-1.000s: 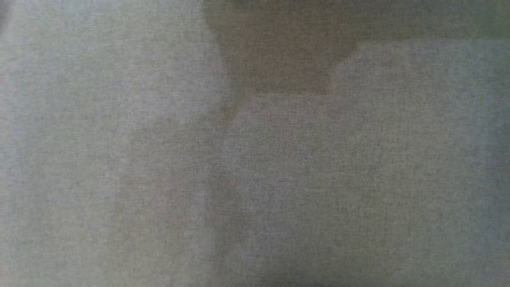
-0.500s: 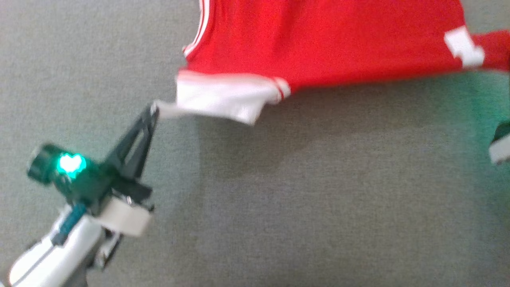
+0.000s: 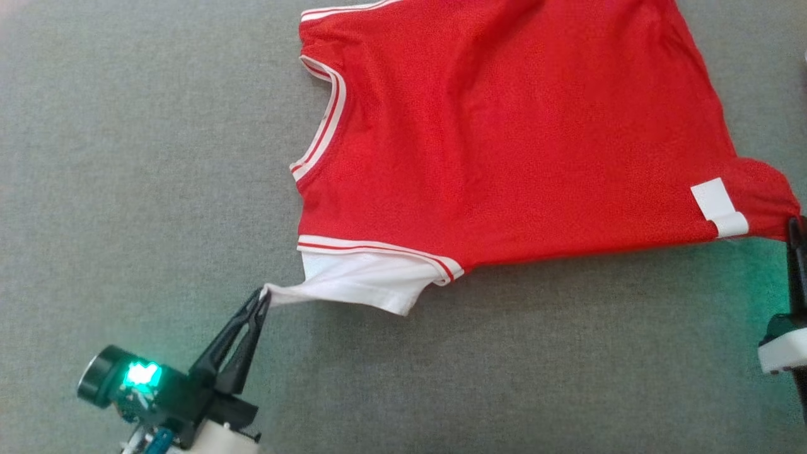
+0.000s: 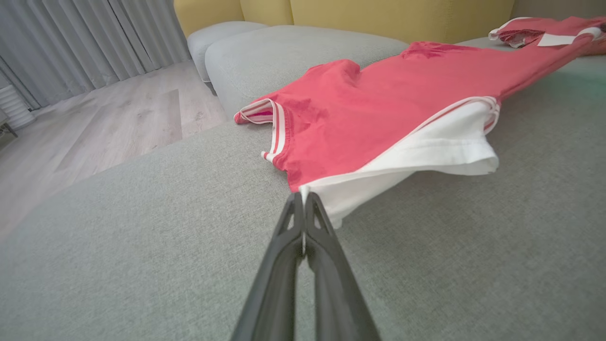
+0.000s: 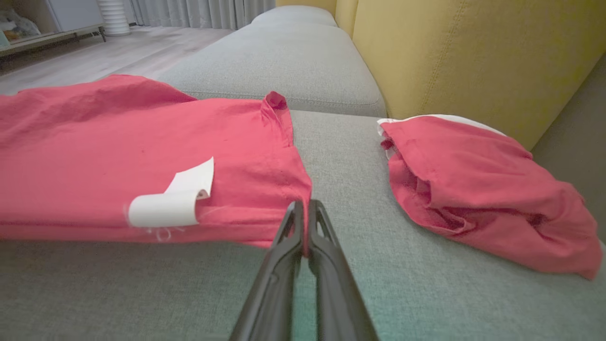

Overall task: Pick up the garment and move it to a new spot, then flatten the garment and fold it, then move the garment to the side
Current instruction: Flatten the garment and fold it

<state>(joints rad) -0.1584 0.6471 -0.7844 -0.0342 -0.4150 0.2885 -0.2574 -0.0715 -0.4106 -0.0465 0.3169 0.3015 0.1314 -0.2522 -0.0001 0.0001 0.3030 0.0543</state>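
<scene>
The garment [image 3: 504, 145] is a red shirt with white sleeves and striped trim, spread over the grey sofa seat [image 3: 157, 189]. My left gripper [image 3: 263, 296] is shut on the tip of its white sleeve [image 3: 359, 287], pulling it taut; the same pinch shows in the left wrist view [image 4: 304, 194]. At the right edge my right gripper [image 3: 795, 222] is shut on the red hem corner, beside a white label [image 3: 719, 205]. In the right wrist view the fingertips [image 5: 305, 204] clamp that hem edge of the garment [image 5: 142, 151], which lies spread between both grips.
A second red garment [image 5: 478, 199] lies crumpled on the seat to the right, against the yellow backrest [image 5: 473, 52]. Another grey cushion [image 4: 293, 52] and wooden floor [image 4: 104, 123] with curtains lie beyond the seat's edge.
The head view has changed: blank grey fabric a second ago, then the shirt came into sight. Over the last half second the shirt and left gripper sit lower in view, with more of the shirt showing.
</scene>
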